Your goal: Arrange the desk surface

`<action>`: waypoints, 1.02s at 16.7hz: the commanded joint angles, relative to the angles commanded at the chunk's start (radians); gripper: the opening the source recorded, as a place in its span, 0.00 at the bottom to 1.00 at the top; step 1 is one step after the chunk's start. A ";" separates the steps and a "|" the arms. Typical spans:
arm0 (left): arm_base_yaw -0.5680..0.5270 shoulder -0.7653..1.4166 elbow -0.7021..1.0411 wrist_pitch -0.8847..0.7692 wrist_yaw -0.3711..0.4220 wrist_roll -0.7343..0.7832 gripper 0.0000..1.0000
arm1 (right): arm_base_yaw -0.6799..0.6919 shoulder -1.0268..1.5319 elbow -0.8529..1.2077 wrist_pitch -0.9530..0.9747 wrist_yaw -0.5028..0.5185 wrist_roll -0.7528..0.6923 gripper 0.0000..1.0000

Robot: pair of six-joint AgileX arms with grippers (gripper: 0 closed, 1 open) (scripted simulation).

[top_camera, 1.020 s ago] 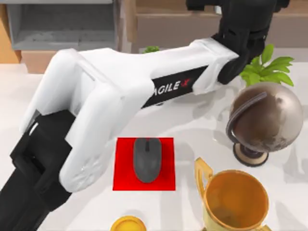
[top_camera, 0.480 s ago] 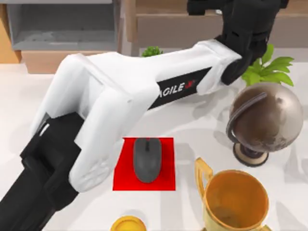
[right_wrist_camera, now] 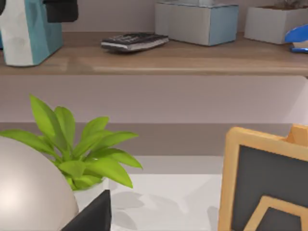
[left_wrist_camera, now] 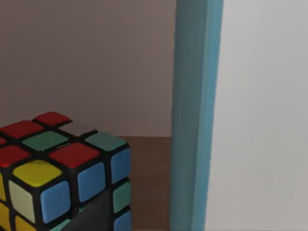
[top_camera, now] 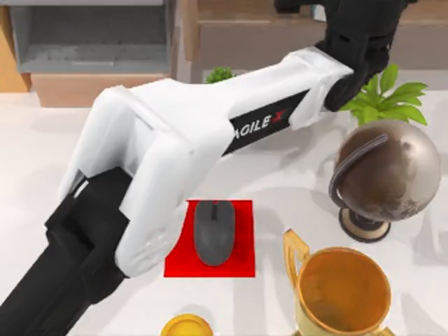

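The desk surface (top_camera: 294,182) is a white marbled tabletop. My left arm reaches across it to the wooden shelf (top_camera: 252,31) at the back right, where its black gripper (top_camera: 360,35) hangs. In the left wrist view a Rubik's cube (left_wrist_camera: 57,173) stands on the shelf board (left_wrist_camera: 149,183) beside a blue upright (left_wrist_camera: 195,115). The cube sits off to one side of the left gripper (left_wrist_camera: 154,226), which is open with one dark fingertip (left_wrist_camera: 94,219) in front of the cube. The right gripper (right_wrist_camera: 154,226) is open over the desk surface (right_wrist_camera: 183,192).
A grey mouse (top_camera: 213,234) lies on a red mat (top_camera: 241,262). A globe (top_camera: 385,175), a gold trophy (top_camera: 343,290), a green plant (top_camera: 388,98) and a yellow round object (top_camera: 185,327) crowd the right and front. A wood-framed board (right_wrist_camera: 269,183) stands near the right gripper.
My left arm has shifted to the right and a little toward the shelf. The mouse, mat, globe and trophy have stayed where they were.
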 joint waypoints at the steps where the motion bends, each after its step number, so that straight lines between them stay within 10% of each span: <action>1: 0.000 0.000 0.000 0.000 0.000 0.000 1.00 | 0.000 0.000 0.000 0.000 0.000 0.000 1.00; 15: 0.000 0.000 0.000 0.000 0.000 0.000 0.02 | 0.000 0.000 0.000 0.000 0.000 0.000 1.00; 17: 0.000 0.000 0.000 0.000 0.000 0.000 0.00 | 0.000 0.000 0.000 0.000 0.000 0.000 1.00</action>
